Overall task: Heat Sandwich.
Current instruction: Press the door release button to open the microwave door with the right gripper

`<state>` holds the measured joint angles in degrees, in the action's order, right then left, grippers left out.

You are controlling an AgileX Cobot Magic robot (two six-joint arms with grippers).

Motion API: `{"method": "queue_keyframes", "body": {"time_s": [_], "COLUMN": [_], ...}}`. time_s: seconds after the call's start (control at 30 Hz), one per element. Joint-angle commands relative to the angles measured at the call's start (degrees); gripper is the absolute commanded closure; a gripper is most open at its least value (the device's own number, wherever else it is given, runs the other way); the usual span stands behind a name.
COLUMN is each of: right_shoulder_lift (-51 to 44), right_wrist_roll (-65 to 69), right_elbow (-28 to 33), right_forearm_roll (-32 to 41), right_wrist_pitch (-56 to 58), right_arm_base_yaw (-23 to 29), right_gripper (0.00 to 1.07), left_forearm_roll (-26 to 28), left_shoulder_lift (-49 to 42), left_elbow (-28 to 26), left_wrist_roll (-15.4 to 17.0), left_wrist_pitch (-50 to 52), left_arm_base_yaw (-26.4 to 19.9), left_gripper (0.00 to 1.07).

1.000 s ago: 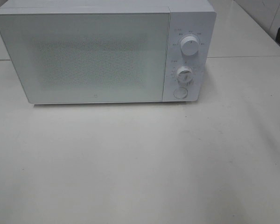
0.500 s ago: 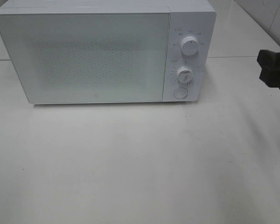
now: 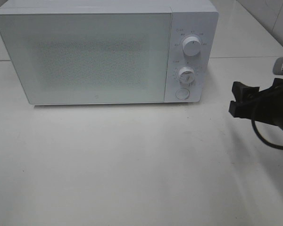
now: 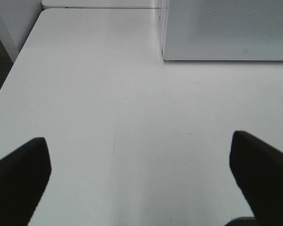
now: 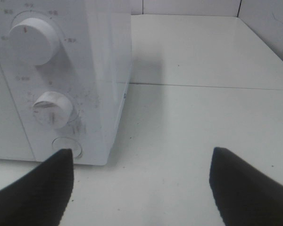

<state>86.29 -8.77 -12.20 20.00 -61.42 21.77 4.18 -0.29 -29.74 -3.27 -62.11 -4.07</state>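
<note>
Left of the microwave [image 3: 104, 52], the left tool [image 4: 140, 181] is hovering over the worktop [image 3: 132, 165], its jaws standing wide with nothing between them. The microwave's frosted door [image 3: 85, 56] is sitting shut. On the panel right of the door, the upper dial [image 3: 192, 47] is standing above the lower dial [image 3: 186, 74], with the round button [image 3: 181, 93] below both. Right of the microwave, the right tool [image 3: 235, 100] is hanging near the panel, jaws wide and empty, facing the lower dial and button.

The step in hand is probably working that panel. Doing it well means narrowing the jaws first, lining one fingertip square onto the button, and pushing straight so the microwave is not sliding back.

The sandwich is not showing in any view. Whether it is lying behind the door cannot be told, nor can its heading or long axis.
</note>
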Motion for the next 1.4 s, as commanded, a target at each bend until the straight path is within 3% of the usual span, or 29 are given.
{"method": "queue_keyframes", "body": {"time_s": [0.03, 0.27, 0.53, 1.0, 1.4], "right_shoulder_lift": [3.1, 8.8, 12.2, 12.5, 12.5], "right_wrist_roll": [-1.0, -1.1, -2.6, 0.5, 36.8], "right_elbow": [-0.1, -0.7, -4.5, -5.4, -5.4], "right_forearm_roll": [4.5, 17.1, 22.2, 22.4, 22.4], "right_wrist_pitch": [-4.0, -7.3, -6.8, -5.1, -6.1], "right_arm_base_yaw": [5.3, 15.9, 22.5, 23.0, 23.0], "right_gripper": [0.31, 0.31, 0.31, 0.31, 0.32], "left_forearm_roll": [0.0, 0.0, 0.0, 0.0, 0.0], "left_shoulder_lift": [-0.3, -0.3, -0.3, -0.3, -0.3], "left_elbow": [0.1, 0.1, 0.1, 0.1, 0.1], "left_wrist_roll": [0.1, 0.1, 0.1, 0.1, 0.1], "left_wrist_pitch": [0.7, 0.7, 0.7, 0.7, 0.7], "left_arm_base_yaw": [-0.2, -0.2, -0.2, -0.2, -0.2], "left_gripper": [0.09, 0.09, 0.09, 0.09, 0.09]}}
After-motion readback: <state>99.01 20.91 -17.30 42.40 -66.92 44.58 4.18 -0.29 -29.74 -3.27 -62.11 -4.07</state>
